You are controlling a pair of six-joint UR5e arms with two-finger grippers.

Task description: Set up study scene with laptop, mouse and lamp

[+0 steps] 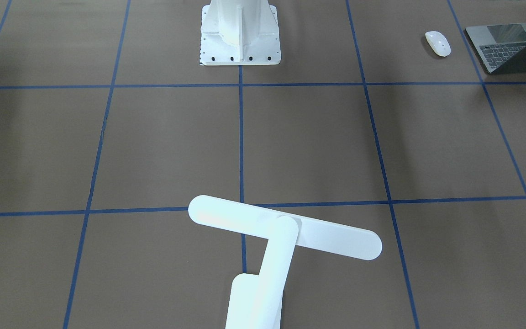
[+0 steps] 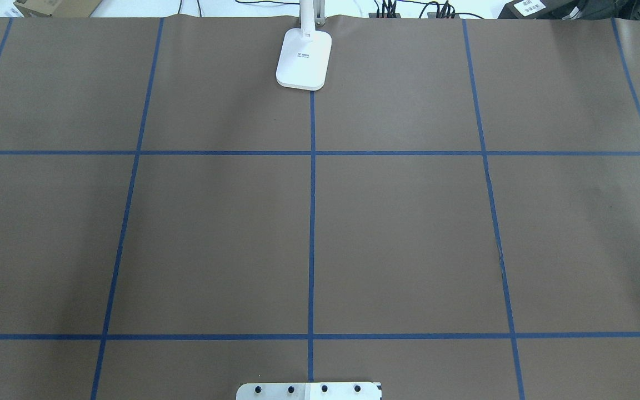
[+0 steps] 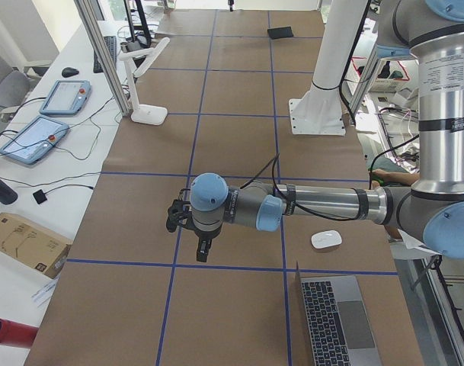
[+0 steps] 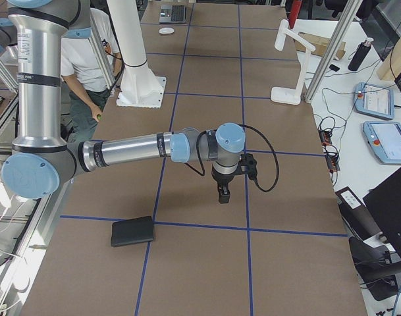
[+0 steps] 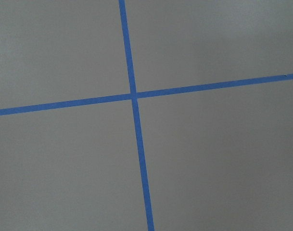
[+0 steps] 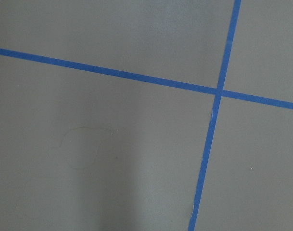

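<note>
Well, from the left-end camera the open laptop [image 3: 334,316] lies nearest, with the mouse [image 3: 326,240] just beyond it. My left fingers [image 3: 203,248] hang over bare tabletop [image 3: 232,152], mouse at their 3 o'clock, laptop at 4, lamp [image 3: 144,76] far off at 11. I cannot tell whether they, or the right fingers [image 4: 223,195], are released or clenched. I judge the left arm nearer.

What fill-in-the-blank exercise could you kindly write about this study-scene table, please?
The slim space-grey metal laptop has its lid ___.
The white bar-headed desk lamp stands ___, not toppled.
Of those two, the small glossy white oval mouse lies nearer the ___.
Missing: open; upright; laptop.
</note>
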